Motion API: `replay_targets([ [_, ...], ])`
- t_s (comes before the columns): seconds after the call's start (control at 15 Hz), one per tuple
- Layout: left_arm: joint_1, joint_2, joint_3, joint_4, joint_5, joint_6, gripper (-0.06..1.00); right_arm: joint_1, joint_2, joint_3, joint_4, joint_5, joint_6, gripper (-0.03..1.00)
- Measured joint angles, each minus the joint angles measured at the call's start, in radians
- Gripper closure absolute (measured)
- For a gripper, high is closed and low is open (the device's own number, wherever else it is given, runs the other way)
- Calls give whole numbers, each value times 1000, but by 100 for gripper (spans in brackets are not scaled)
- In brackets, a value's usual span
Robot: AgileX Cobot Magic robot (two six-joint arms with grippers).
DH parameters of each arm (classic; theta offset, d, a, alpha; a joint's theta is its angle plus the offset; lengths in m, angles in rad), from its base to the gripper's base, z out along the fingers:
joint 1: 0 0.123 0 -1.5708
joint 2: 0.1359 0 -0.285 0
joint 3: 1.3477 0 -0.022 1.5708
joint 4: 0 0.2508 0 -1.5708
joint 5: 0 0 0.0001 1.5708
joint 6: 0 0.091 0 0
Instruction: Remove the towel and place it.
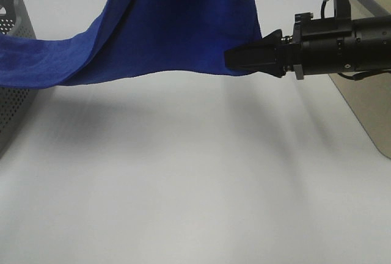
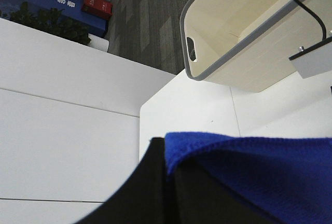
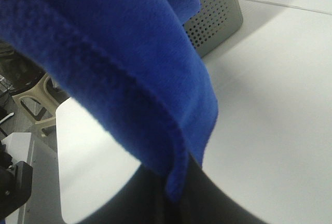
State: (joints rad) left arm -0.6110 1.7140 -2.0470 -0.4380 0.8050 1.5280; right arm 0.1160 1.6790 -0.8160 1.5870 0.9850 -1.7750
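Presently: towel [image 1: 171, 25], soft, limp, likely light; right claw [image 1: 230, 59] pinches its lower-right corner, left claw [image 2: 167, 156] clamps another edge; corners judged best holds.

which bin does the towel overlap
The grey perforated basket at left: the towel crosses it, while the beige bin at right sits apart.

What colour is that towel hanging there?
The towel is plain royal blue; the exterior high view shows it best.
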Motion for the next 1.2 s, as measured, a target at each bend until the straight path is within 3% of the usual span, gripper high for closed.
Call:
replay_targets([
  [0.13, 0, 0, 0, 1, 0, -68, 94, 0, -78, -4, -88, -62, 121, 95],
  [0.27, 0, 0, 0, 1, -1, -190, 94, 0, -167, -26, -243, -150, 300, 95],
  [0.47, 0, 0, 0, 1, -36, -355, 94, 0, -290, -140, -634, -190, 649, 95],
  [0.67, 0, 1, 0, 12, -116, -422, 94, 0, -364, -302, -981, -171, 950, 95],
  [0.73, 0, 1, 0, 107, -125, -439, 94, 0, -375, -432, -1106, -104, 1052, 95],
  [0.8, 0, -2, 0, 192, -125, -466, 94, 0, -375, -501, -1158, -54, 1080, 95],
  [0.87, 0, -9, 0, 304, -125, -511, 94, 0, -375, -563, -1201, -10, 1097, 95],
  [1.0, 0, -22, 0, 438, -125, -580, 94, 0, -376, -656, -1236, 28, 1116, 95],
  [1.2, 0, -46, 0, 513, -126, -642, 94, 0, -375, -784, -1250, 37, 1130, 95],
])
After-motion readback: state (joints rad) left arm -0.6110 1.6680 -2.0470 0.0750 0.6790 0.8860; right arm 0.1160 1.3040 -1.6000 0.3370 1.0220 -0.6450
